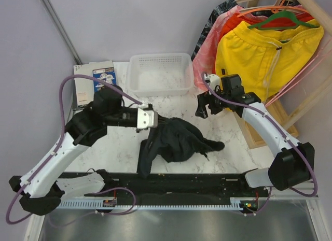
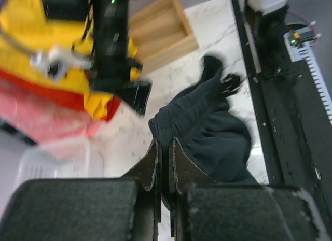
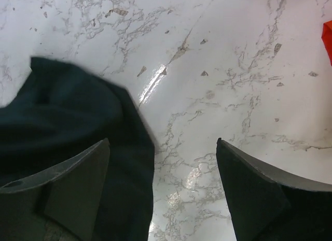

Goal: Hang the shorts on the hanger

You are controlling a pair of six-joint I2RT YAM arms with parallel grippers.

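- While the marble tabletop [image 1: 228, 132] lies under everything, the action sits at its middle, between the two arms.
- Centre stage, the shorts [image 1: 176, 140] hang in a dark crumpled bunch from the raised left gripper. Their long axis runs roughly left to right, with one loose tip pointing toward the right arm's side.
- Far right, past the yellow shorts [image 1: 259, 49], what looks like the hanger [image 1: 303, 71] shows as a thin pale-pink frame, well apart from the bunch.
- Left gripper [image 1: 150, 119]: jaws pinched nearly together on the fabric at the bunch's left end. The left wrist view shows dark cloth squeezed between the fingers [image 2: 155, 163].
- Right gripper [image 1: 203, 107]: jaws spread wide, holding nothing, hovering over bare marble just beside the bunch's far right edge. In its own view the shorts lie to the left, under the left finger [image 3: 78, 179].
- My read: the right arm is nearer the free end, so its next move looks like a short shift toward the cloth, to take a second hold before any carry to the hanger.
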